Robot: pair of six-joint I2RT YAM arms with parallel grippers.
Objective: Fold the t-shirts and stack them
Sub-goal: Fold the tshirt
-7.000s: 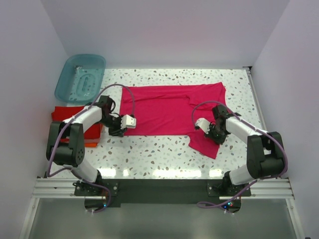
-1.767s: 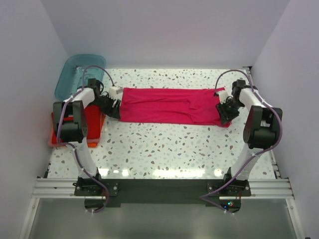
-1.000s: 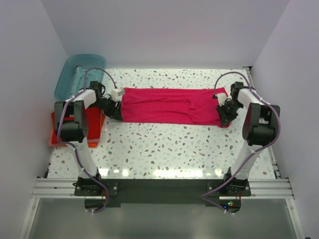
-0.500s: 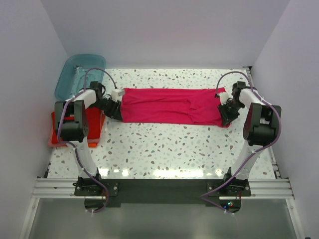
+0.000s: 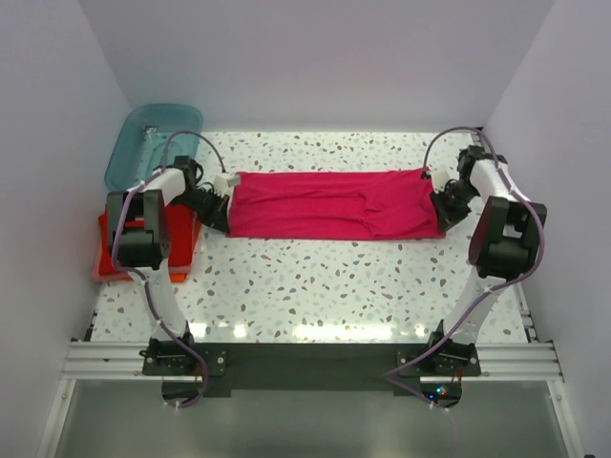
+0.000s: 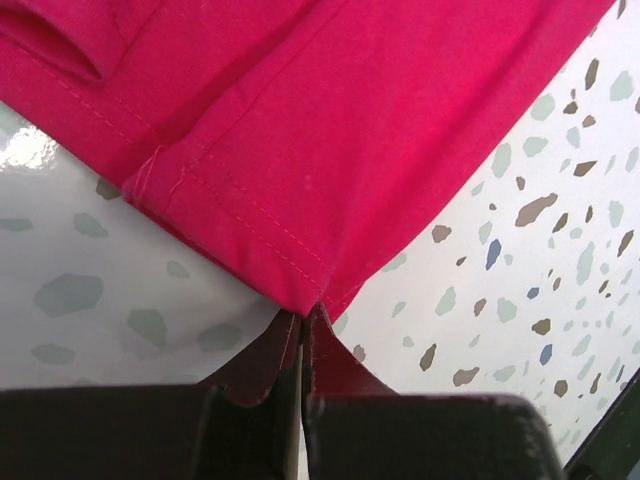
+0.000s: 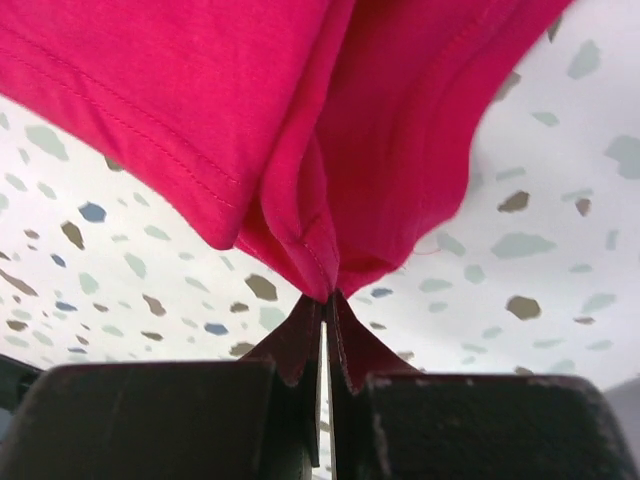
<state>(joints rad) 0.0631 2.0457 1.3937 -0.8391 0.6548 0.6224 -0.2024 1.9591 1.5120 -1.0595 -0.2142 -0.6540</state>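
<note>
Your magenta-pink t-shirt (image 5: 329,204) lies across the far half of the table as one long, flat band running left to right. A few soft creases show right of its middle, and there is a stitched hem at each end. Your left gripper (image 6: 303,335) has its fingers pressed together on the near corner of the shirt's left end, with the hem pinched at the very tips. Your right gripper (image 7: 324,318) is clamped just as tight on the shirt's right end, where several layers bunch into the pinch.

Just left of the band, under your left arm, sits the red folded t-shirt (image 5: 179,240). The orange folded t-shirt (image 5: 143,276) peeks out below it. A translucent teal tub (image 5: 143,153) stands in the far left corner.

The table (image 5: 315,286) is glossy white terrazzo flecked with grey, brown and blue, and it catches bright reflections near its front edge. Plain pale walls (image 5: 315,67) close in on three sides. A metal rail (image 5: 305,361) at the near edge carries both arm bases.
</note>
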